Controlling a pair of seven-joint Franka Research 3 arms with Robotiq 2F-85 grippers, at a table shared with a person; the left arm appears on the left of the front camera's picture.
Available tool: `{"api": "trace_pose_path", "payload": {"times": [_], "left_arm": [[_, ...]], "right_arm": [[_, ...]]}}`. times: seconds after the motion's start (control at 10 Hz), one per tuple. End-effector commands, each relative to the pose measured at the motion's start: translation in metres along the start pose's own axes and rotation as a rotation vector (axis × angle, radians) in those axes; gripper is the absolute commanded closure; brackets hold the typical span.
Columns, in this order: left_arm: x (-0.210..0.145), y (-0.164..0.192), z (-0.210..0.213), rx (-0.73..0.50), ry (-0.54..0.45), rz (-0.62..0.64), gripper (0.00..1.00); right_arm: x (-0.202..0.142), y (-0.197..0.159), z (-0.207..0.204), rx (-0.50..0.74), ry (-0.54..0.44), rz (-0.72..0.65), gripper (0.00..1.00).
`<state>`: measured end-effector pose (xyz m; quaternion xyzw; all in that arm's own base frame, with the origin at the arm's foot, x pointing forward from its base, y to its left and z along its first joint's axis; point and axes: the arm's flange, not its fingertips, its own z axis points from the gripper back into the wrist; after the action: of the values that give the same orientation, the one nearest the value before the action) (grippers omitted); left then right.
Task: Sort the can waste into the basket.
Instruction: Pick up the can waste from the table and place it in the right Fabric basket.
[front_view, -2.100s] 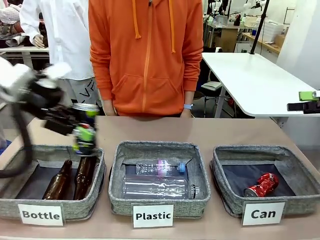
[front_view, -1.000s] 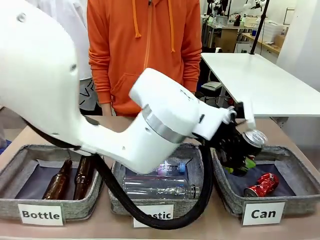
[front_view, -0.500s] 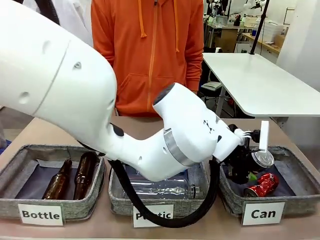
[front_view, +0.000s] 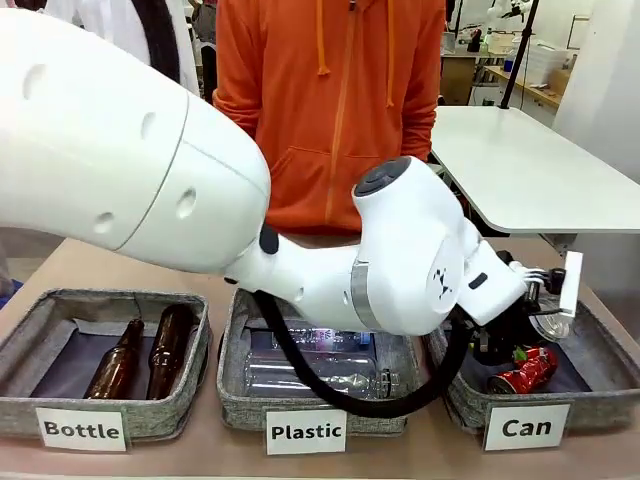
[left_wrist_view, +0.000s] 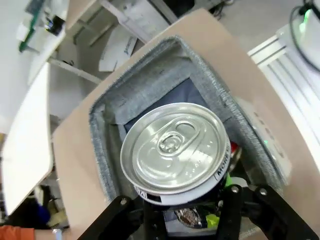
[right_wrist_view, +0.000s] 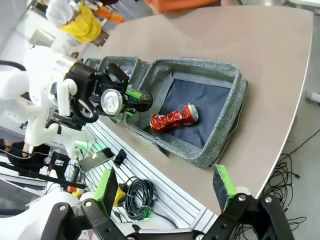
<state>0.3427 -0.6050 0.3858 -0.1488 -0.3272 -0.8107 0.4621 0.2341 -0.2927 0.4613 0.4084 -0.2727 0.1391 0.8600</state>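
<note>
Cans: one red in basket, one silver-topped clamped in left jaws; right jaws released.

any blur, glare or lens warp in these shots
Front view: sharp, the left arm looms huge up close. Left wrist view: wide-angle bend, soft sheen on the can top, fingers slightly soft. Right wrist view: table edge curves, red can crisp.

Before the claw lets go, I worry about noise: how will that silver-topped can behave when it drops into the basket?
The can, held by the left claw over the basket, looks like thin metal, so probably light. Its round body would likely roll on the flat lining, perhaps against the dented red can. The soft fabric walls should stop it.
</note>
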Motion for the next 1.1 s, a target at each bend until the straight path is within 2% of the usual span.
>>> {"api": "trace_pose_path", "payload": {"times": [0.0,0.2,0.3,0.8,1.0], "left_arm": [[0.011,0.022,-0.016,0.006,0.046,0.015,0.56],[0.013,0.027,-0.021,0.019,0.058,0.02,0.56],[0.012,0.024,-0.02,0.02,0.053,0.022,0.0],[0.011,0.027,-0.002,0.0,0.095,0.141,0.0],[0.017,0.032,0.013,-0.006,0.108,0.235,0.0]], "right_arm": [[0.003,0.002,0.0,0.014,-0.022,-0.007,0.0],[0.003,0.002,0.0,0.014,-0.022,-0.007,0.0],[0.003,0.002,0.0,0.014,-0.022,-0.007,0.0],[0.003,0.002,0.0,0.014,-0.022,-0.007,0.0],[0.003,0.002,0.0,0.014,-0.022,-0.007,0.0]]}}
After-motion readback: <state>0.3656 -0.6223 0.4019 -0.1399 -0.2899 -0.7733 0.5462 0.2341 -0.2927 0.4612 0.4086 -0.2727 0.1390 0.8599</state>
